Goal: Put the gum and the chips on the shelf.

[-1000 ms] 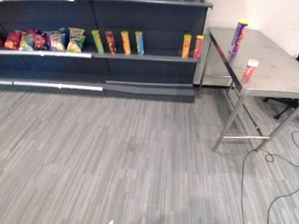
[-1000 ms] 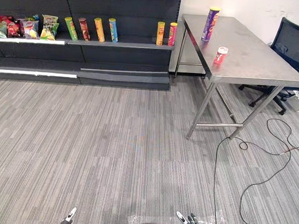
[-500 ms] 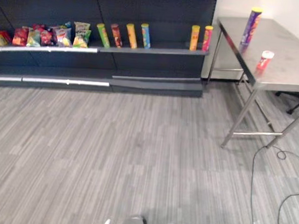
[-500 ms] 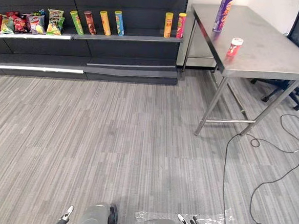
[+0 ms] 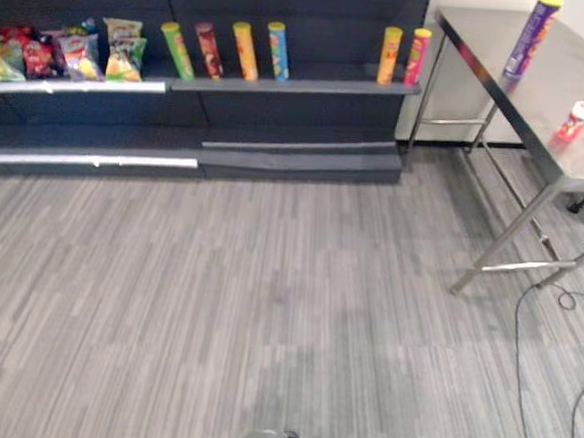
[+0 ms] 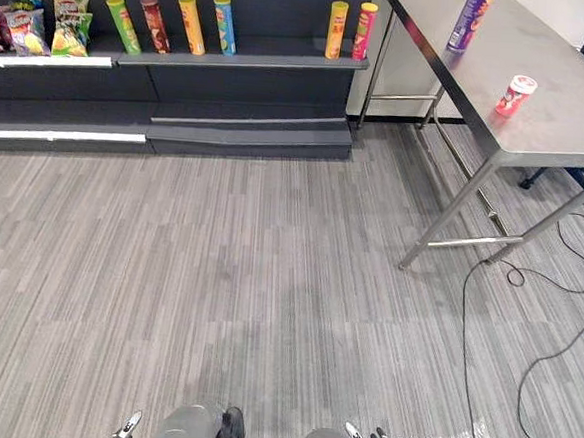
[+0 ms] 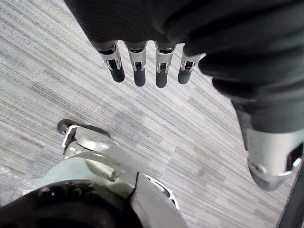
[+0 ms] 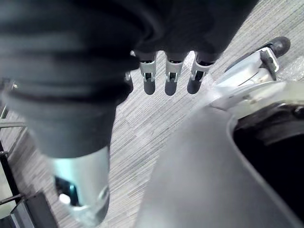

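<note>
Gum tub and purple chips can sit apart on the worktop, far right. Your left hand and right hand hang empty, fingers relaxed straight. Step over, square up before reaching.

Shelf left, table right, gum atop

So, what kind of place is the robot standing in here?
Probably a shop, or a mock one: a dark shelf unit with chip cans and snack bags in rows, and a steel table beside it.
</note>
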Controlling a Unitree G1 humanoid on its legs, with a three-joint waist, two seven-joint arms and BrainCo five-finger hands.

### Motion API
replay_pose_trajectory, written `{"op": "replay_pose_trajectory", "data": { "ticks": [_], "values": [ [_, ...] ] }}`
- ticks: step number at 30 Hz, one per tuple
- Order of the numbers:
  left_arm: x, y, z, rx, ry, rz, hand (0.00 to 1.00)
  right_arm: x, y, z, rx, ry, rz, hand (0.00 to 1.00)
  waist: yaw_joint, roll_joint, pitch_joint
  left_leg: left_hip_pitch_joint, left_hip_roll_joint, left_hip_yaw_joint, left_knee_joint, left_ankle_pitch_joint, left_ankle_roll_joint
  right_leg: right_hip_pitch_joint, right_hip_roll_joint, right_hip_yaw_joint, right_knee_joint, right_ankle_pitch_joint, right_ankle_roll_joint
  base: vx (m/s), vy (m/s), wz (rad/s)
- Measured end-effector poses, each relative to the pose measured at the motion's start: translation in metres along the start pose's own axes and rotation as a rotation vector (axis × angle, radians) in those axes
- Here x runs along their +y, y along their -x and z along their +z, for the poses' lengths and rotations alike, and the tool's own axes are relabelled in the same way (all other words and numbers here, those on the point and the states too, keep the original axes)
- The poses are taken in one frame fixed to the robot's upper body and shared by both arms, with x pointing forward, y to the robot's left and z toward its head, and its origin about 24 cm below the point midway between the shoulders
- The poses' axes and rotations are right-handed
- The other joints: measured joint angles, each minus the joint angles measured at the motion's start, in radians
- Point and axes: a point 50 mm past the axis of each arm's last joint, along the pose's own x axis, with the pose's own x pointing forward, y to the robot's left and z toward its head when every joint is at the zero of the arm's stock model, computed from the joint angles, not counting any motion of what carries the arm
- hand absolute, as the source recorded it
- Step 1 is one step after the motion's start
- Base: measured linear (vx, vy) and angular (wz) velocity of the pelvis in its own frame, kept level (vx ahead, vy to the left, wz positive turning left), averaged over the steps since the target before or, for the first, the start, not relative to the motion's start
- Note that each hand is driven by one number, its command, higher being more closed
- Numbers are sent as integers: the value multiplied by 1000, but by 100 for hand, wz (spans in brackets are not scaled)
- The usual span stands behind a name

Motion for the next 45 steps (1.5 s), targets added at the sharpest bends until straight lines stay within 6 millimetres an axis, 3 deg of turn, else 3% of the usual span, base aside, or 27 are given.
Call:
{"op": "replay_pose_trajectory", "data": {
  "ticks": [2,3,5,6,8,9,10,12,14,16,17,18,19,23,26,27,29,31,34,36,38,39,41,42,44,45],
  "values": [
    [0,0,2,-3,-50,-15,0,-1,1,0,-8,-2,-5,0,-4,1,0,45,-18,-1,-36,-4,13,-55,-28,-12,117,107,-48,165,131,6],
    [-1,0,2,-5,-74,-25,0,-1,1,0,-16,-2,-5,0,-4,10,1,73,-19,-3,-57,-6,21,-85,-34,-32,186,104,-48,185,112,-3],
    [-1,1,2,-5,-102,-35,0,0,2,2,-36,15,8,0,-6,15,-1,141,-12,-7,-122,3,29,-135,-11,-123,276,-26,-50,208,70,-7],
    [-1,1,1,-1,-109,-38,0,1,1,5,-49,31,21,0,-10,19,-1,178,-1,-14,-158,10,27,-150,30,-185,260,-105,-46,191,11,-1],
    [-3,1,-1,11,-126,-40,0,1,1,9,-77,27,14,0,-25,35,0,229,33,-30,-209,15,19,-179,129,-253,144,-188,-54,193,-66,11],
    [-4,1,-1,13,-128,-40,0,0,1,9,-83,27,8,0,-26,40,1,242,44,-30,-222,16,17,-192,154,-266,99,-193,-58,250,-125,13],
    [-5,1,-1,10,-135,-38,0,-1,1,10,-92,28,-9,0,-26,45,3,271,59,-32,-249,20,11,-219,194,-283,-1,-190,-58,224,-114,14],
    [-6,0,-1,4,-142,-23,0,0,1,10,-95,22,-22,0,-27,48,5,308,76,-48,-286,22,0,-256,220,-299,-167,-165,-53,285,-164,28],
    [-9,0,1,-15,-107,-5,0,-2,2,9,-101,14,-41,0,-27,54,10,346,95,-72,-308,-2,-47,-268,219,-290,-350,-70,-52,323,-217,41],
    [-8,1,0,-20,-67,11,0,-1,4,7,-94,21,-48,0,-25,47,7,392,105,-92,-297,-57,-93,-258,197,-277,-402,10,-54,412,-284,39],
    [-11,2,-6,-5,-36,12,0,-6,4,10,-101,28,-56,0,-26,57,3,414,137,-102,-290,-74,-117,-259,208,-293,-357,56,-84,434,-272,34],
    [-13,2,-7,-3,-23,11,0,-8,3,13,-111,29,-61,0,-26,77,-1,411,154,-103,-283,-71,-119,-262,221,-306,-339,31,-105,474,-288,18],
    [-24,0,-6,-13,3,-11,0,-9,1,20,-130,35,-60,0,-26,104,-9,403,180,-91,-244,-39,-165,-262,239,-319,-318,11,-129,468,-308,-5],
    [-25,2,-8,-14,61,-1,0,-6,-1,25,-137,41,-48,0,-26,94,-1,371,230,-82,-57,64,-192,-207,279,-323,-265,-92,-162,417,-293,-14],
    [-21,2,-7,-30,106,23,0,-6,-1,25,-131,45,-48,0,-28,98,-5,206,282,-122,329,218,-218,-139,310,-315,-287,-150,-162,280,-194,-11],
    [-23,2,-4,-59,126,24,0,-7,-1,24,-123,46,-49,0,-27,99,-6,101,301,-135,517,222,-224,-109,323,-314,-306,-164,-169,232,-117,-4],
    [-25,2,0,-84,129,16,0,-7,-1,22,-105,44,-49,0,-24,93,-3,16,317,-115,631,187,-204,-50,339,-313,-346,-170,-172,212,-54,-4],
    [-26,2,5,-118,135,13,0,-5,-1,20,-97,40,-47,0,-20,83,-2,-21,319,-69,610,136,-190,3,341,-298,-370,-180,-165,198,-8,-14],
    [-25,3,6,-138,147,13,0,-1,-3,22,-104,33,-38,0,-14,75,-1,-49,300,5,366,78,-172,60,313,-262,-385,-200,-141,201,92,-25],
    [-25,3,7,-146,130,16,0,0,-3,22,-102,24,-37,0,-10,68,-2,-49,257,8,131,85,-167,80,273,-241,-382,-217,-116,237,227,-31],
    [-25,2,9,-149,106,7,0,-1,-3,21,-101,13,-43,0,3,65,-2,-47,216,-47,-127,151,-165,100,230,-197,-380,-241,-78,285,328,-42],
    [-25,3,9,-149,106,8,0,-1,-3,21,-101,11,-44,0,3,66,-2,-46,215,-63,-169,162,-172,104,223,-185,-380,-245,-70,296,365,-48],
    [-18,5,2,-133,98,26,0,-3,-2,17,-85,7,-54,0,8,69,-14,-43,199,-79,-167,247,-183,140,203,-123,-401,-267,-30,350,402,-50],
    [-15,6,1,-128,96,33,0,-1,-2,15,-75,1,-55,0,8,64,-23,-45,186,-77,-153,244,-182,151,198,-109,-417,-266,-28,400,364,-45],
    [-4,4,12,-155,39,43,0,13,-3,7,-43,-25,-30,0,4,3,-36,-46,134,-51,-97,181,-143,175,175,-34,-457,-250,-27,430,298,-20],
    [-4,3,15,-159,25,41,0,15,-2,4,-31,-28,-27,0,4,-6,-39,-48,125,-46,-80,168,-144,179,165,-21,-463,-236,-8,351,241,-6]
  ]
}}
